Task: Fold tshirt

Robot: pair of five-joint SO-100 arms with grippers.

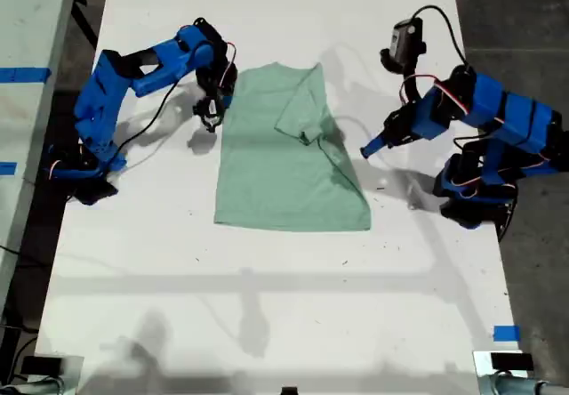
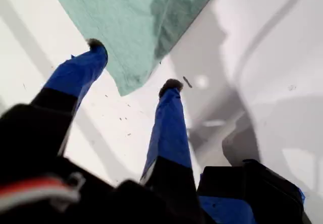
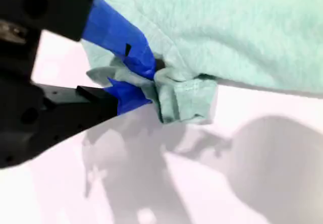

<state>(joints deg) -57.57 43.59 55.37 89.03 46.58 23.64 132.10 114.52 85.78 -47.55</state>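
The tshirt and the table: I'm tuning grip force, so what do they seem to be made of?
The tshirt looks like soft matte knit cloth: it creases and bunches where my second claw pinches its edge. The table looks like a hard, smooth white board with a slight sheen, showing soft shadows; its exact material cannot be told.

claw (image 3: pixel 151 80) pinching bunched tshirt (image 3: pixel 227 27) edge

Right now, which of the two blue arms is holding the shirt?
The one at the exterior view's left: my second end effector is shut on the tshirt edge. My first end effector is open, off the cloth.
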